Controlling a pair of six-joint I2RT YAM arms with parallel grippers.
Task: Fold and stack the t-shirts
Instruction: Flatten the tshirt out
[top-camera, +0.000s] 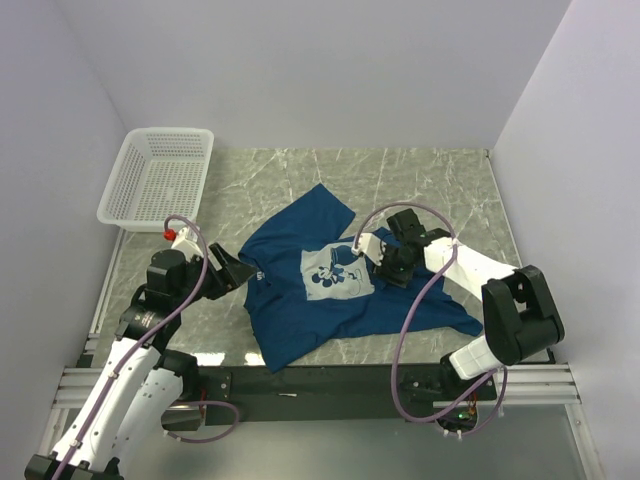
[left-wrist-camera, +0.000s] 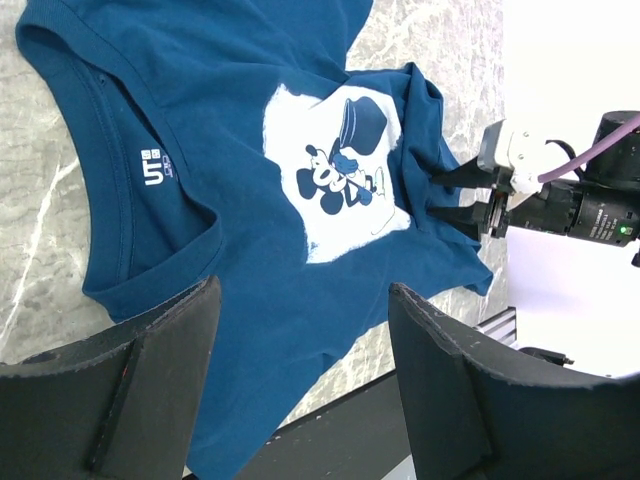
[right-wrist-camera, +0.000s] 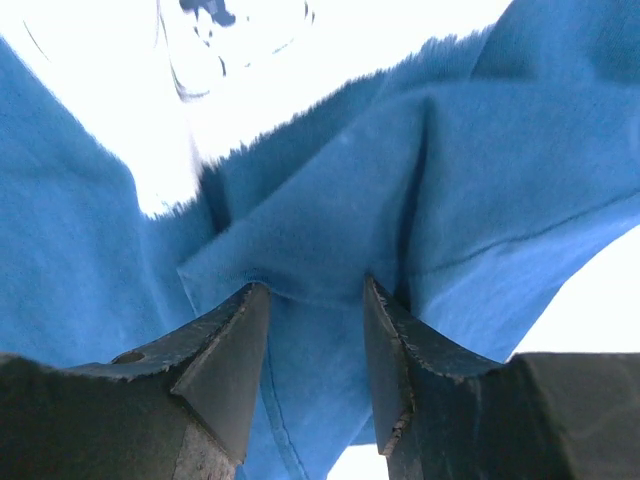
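One rumpled navy cotton t-shirt (top-camera: 292, 305)

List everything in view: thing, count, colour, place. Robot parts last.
t-shirt: one, dark blue with a pale cartoon print, lying rumpled mid-table.
basket: one, white mesh, far left corner of the table.
table: one, grey-green marbled top.
left gripper: one, black fingers, open, over the shirt near its collar.
right gripper: one, black fingers, open, at a fold of the shirt beside the print.
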